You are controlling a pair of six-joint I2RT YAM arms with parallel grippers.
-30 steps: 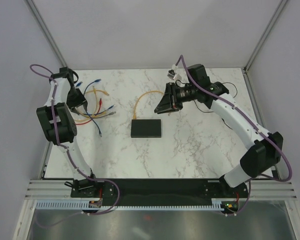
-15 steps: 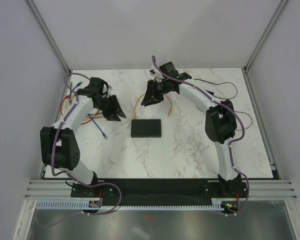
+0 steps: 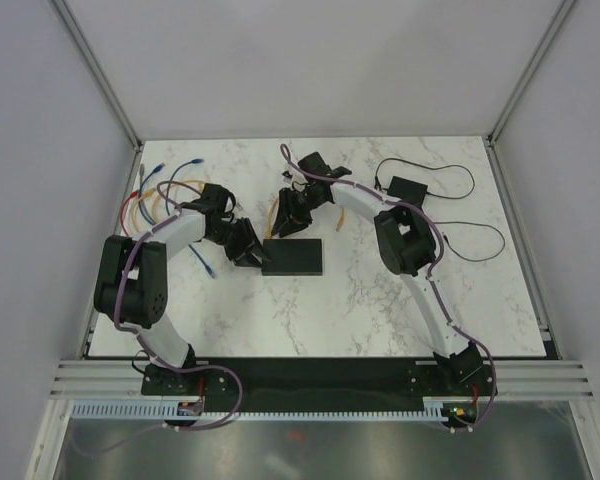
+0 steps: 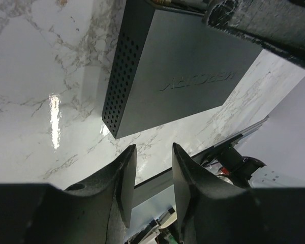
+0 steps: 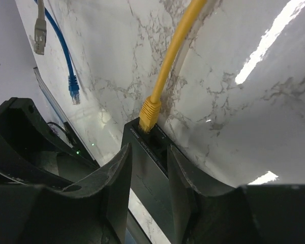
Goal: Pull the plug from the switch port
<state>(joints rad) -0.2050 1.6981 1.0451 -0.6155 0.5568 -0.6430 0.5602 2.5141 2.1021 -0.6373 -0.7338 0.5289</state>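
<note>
Left gripper (image 4: 153, 147): fingers narrowly spread, empty. Switch (image 4: 188, 76) lies just ahead of the tips; its embossed lettering appears to read MERCURY.
Right gripper (image 5: 148, 148): spread, empty. Yellow plug (image 5: 149, 113) sits seated in the switch, directly ahead.

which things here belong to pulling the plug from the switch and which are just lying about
For the job:
switch
yellow plug in its port, on the yellow cable
left gripper and right gripper, both open by the switch

Lying about:
bunch of loose cables, far left
black adapter block with its thin cord, far right
</note>
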